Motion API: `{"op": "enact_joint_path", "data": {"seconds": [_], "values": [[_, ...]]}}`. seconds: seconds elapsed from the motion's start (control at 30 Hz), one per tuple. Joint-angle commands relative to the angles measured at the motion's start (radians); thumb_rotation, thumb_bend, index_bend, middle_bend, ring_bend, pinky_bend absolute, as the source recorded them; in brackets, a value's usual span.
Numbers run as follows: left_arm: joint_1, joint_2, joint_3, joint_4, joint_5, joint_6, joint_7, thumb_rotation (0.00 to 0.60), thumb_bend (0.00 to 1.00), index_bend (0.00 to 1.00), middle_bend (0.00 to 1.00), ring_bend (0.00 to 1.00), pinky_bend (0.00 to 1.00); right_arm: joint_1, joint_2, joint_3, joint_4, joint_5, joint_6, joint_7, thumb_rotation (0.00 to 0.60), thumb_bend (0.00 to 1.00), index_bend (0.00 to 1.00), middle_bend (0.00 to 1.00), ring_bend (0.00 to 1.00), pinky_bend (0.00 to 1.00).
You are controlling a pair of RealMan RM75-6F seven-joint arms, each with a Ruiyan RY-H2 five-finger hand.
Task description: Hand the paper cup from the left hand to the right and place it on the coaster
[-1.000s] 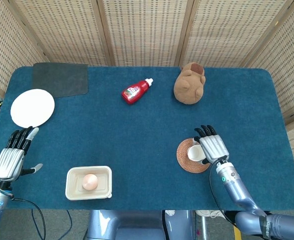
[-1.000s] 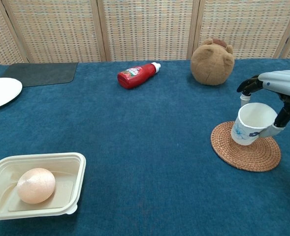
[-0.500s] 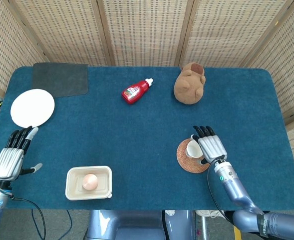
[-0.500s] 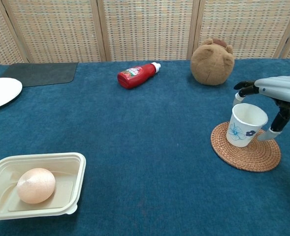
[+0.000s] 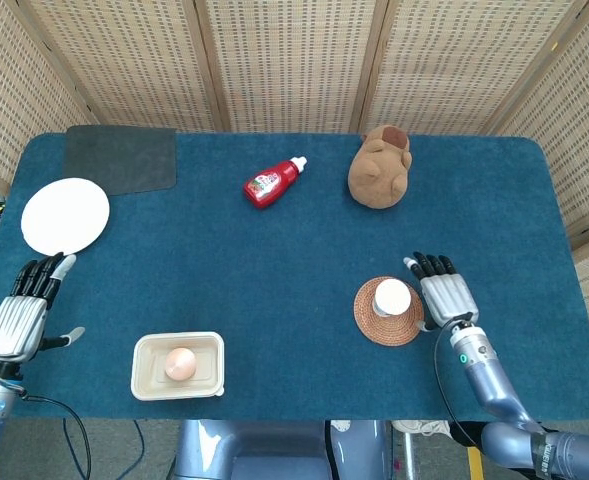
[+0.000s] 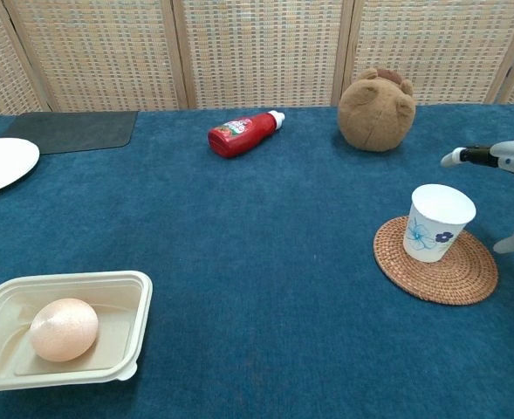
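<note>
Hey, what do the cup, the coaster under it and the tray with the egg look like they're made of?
The cup looks like thin white paper with a matte finish and a printed blue flower. The coaster appears to be woven rattan or straw, judging by its brown coiled rings. The tray seems to be cream molded pulp or foam, matte with rounded edges; which one is unclear.

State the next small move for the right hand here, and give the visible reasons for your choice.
Probably draw the right hand further away and up. The paper cup stands upright on the coaster, and the open fingers are clear of it, so nothing seems left but retreating without knocking the cup.
</note>
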Motion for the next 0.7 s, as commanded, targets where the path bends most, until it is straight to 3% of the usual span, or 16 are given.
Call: {"op": "enact_joint_path", "data": {"seconds": [0.03,0.3,0.7], "values": [[0.000,0.000,-0.001,0.000,0.000,0.001,0.002,0.600,0.13,0.00,0.00,0.00,0.00,-0.036,0.029,-0.003,0.004,-0.029,0.032,0.047,0.600,0.02,0.01,0.00,0.00,0.00],[0.005,-0.001,-0.001,-0.006,0.004,0.009,0.016,0.600,0.13,0.00,0.00,0.00,0.00,-0.150,0.061,-0.037,0.038,-0.149,0.165,0.155,0.600,0.02,0.00,0.00,0.00,0.00],[0.022,0.008,0.004,-0.041,0.016,0.037,0.054,0.600,0.13,0.00,0.00,0.00,0.00,-0.354,0.008,-0.097,0.192,-0.373,0.446,0.283,0.600,0.02,0.00,0.00,0.00,0.00]]}}
